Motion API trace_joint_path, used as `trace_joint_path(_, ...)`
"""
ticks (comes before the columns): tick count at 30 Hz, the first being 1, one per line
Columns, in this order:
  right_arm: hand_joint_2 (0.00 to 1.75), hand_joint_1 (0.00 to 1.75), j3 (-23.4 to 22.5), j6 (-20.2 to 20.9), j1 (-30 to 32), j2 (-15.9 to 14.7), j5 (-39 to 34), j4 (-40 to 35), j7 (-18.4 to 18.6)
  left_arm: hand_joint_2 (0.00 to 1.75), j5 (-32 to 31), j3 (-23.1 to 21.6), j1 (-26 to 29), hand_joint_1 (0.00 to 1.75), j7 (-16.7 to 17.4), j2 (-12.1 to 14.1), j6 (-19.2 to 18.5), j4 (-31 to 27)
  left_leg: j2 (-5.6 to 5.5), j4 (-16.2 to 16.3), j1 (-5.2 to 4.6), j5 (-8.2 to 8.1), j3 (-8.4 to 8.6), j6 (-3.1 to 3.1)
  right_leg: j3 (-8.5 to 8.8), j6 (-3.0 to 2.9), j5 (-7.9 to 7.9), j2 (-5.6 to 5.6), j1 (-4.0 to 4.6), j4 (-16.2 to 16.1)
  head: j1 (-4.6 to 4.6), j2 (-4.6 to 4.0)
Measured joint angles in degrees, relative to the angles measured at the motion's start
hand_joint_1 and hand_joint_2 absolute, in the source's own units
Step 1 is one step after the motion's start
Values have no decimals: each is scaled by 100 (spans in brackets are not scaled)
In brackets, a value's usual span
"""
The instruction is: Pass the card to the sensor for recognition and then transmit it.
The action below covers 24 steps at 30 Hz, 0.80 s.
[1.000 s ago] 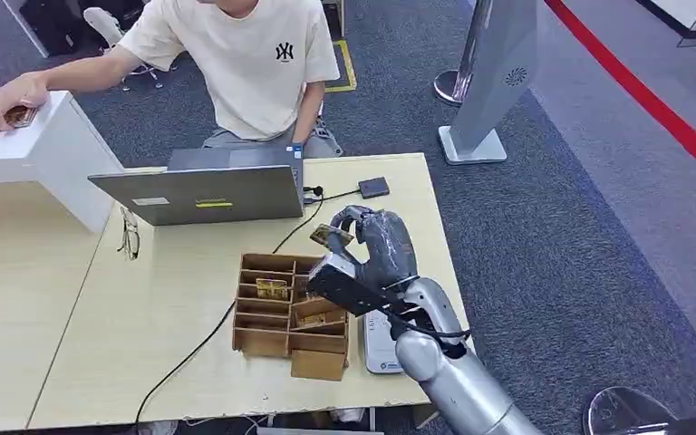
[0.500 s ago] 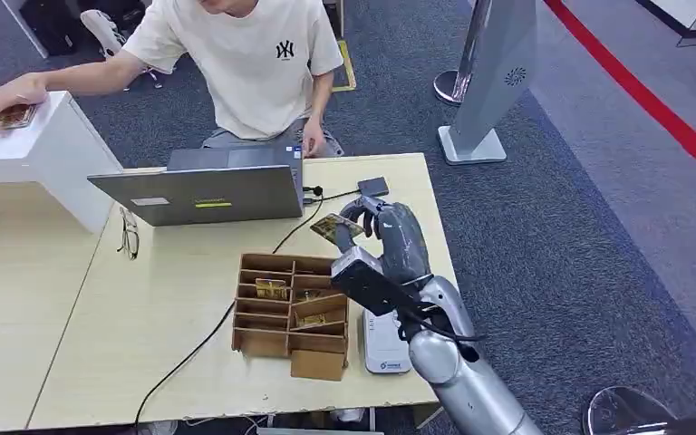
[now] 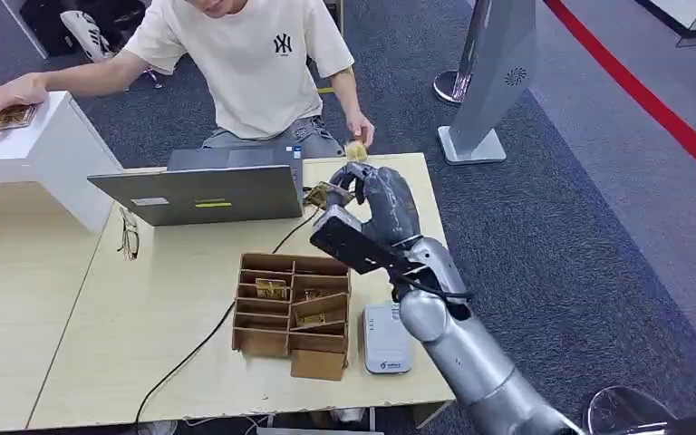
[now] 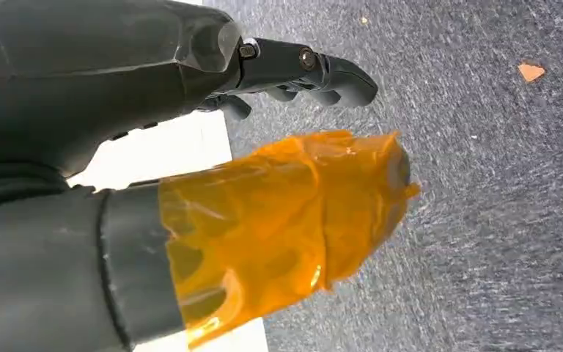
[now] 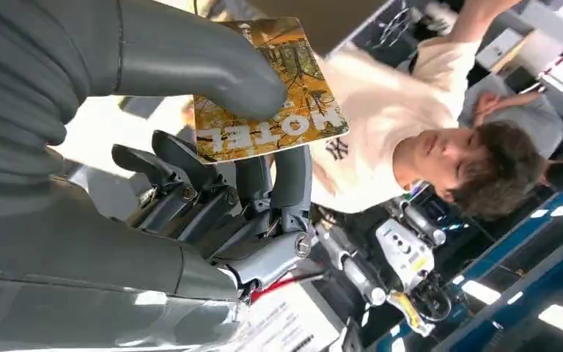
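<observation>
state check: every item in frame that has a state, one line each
right hand: raised over the table's far edge, pinching the card
card: held between thumb and fingers, "HOTEL" print showing
left hand: holds nothing, orange-wrapped thumb, over carpet
laptop: lid open, cable attached
card box: open-topped, cards in some compartments
sensor: flat on table beside the box, nothing on it
person's hand: reaching toward the card

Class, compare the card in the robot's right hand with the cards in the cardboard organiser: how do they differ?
The held card is pinched in the right hand, raised above the table; the stored cards sit slotted in the cardboard organiser, untouched. The held one is single; the stored ones fill several compartments. All look golden-brown.
</observation>
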Motion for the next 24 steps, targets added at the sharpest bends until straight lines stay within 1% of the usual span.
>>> trace_joint_path(5,175,175,20,-4,-584,120,264,638,124,0,0,-197,-15,0,39,33,-42,0,-1,0,0,3,1,2,-1,0,1,-1,0,4,0,0)
trace_joint_path(9,175,175,22,-28,-818,179,338,954,135,0,0,-273,-25,0,57,46,-48,0,-2,0,0,3,0,2,-1,0,1,-2,0,6,0,0)
trace_joint_path(10,175,175,26,-37,-860,188,388,1022,190,0,0,-298,-28,0,57,50,-48,0,-2,0,0,3,-1,2,-1,0,1,-2,0,6,0,0)
trace_joint_path(12,175,175,44,-48,-1005,225,589,1218,362,0,2,-358,-31,0,61,57,-48,0,-2,0,0,3,-1,2,-3,0,1,-1,0,6,-2,0)
trace_joint_path(15,175,175,63,-140,-1408,260,935,1738,566,0,2,-472,-52,0,79,70,-55,0,-1,0,0,6,-1,5,-3,1,2,-2,0,6,0,0)
trace_joint_path(19,175,175,74,-284,-1896,267,1421,2514,702,0,0,-591,-59,0,92,90,-59,0,-2,1,0,10,-1,4,-3,-1,7,-3,0,6,0,0)
trace_joint_path(24,175,175,77,-422,-2185,267,2064,3246,813,0,0,-671,-58,0,114,105,-83,0,-2,1,-1,10,-1,3,-3,-1,8,-2,0,6,0,0)
